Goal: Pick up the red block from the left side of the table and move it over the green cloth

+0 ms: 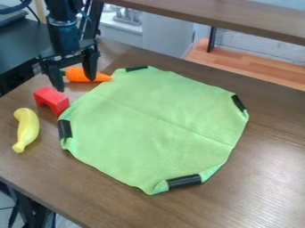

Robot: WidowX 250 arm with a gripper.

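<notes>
The black gripper point(75, 79) hangs at the upper left, its two fingers apart, both in front of an orange toy carrot point(81, 75). Whether the fingers touch the carrot I cannot tell. The carrot's pointed end reaches the edge of a green cloth point(155, 124), which lies spread out with black tape at its corners. Just below the gripper sits a red arch-shaped block point(51, 99), close to the cloth's left side. A yellow toy banana point(26, 129) lies near the table's left edge.
The brown table point(262, 178) carries all of these. Behind it, a raised brown shelf point(226, 17) crosses the top right, above a lighter wooden surface point(253, 64). A dark surface point(22, 42) stands at the upper left, beside the arm.
</notes>
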